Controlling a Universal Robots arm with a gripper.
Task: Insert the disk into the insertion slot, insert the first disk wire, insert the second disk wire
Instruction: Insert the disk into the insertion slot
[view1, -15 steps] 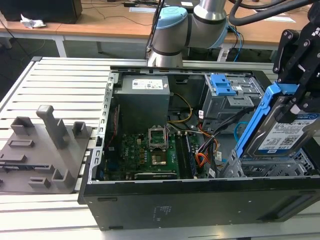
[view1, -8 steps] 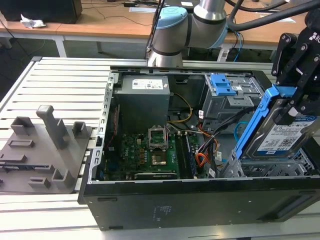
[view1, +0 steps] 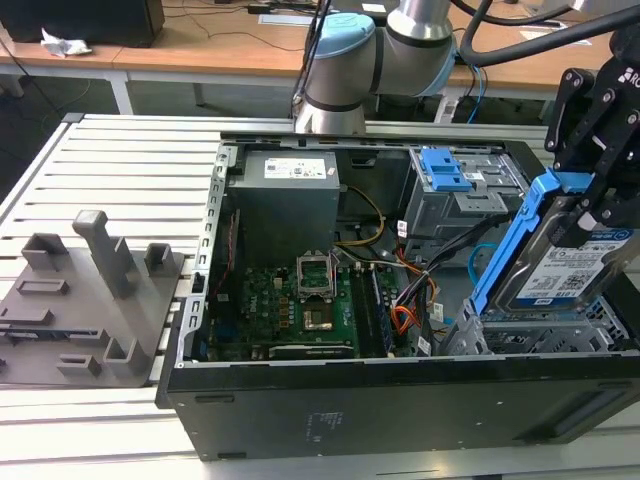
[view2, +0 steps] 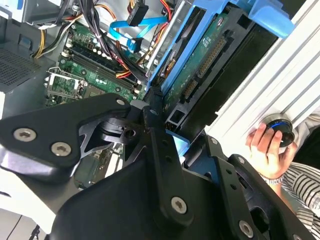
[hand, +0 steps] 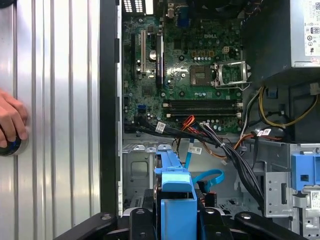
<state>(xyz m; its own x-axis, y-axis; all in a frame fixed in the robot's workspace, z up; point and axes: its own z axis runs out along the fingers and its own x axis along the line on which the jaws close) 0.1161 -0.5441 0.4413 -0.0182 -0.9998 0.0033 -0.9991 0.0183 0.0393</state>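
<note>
Your gripper (view1: 588, 205) is pinched on the upper end of the disk (view1: 572, 270). The disk stands tilted over the insertion slot (view1: 530, 335), at the corner of the computer case (view1: 400, 400) toward the exterior view's right. I judge the first step is only begun: the lower end of the disk is at the mouth of the slot, not seated inside. Both wires remain to be done, and a blue cable (hand: 207, 176) lies loose in the case near the slot.
</note>
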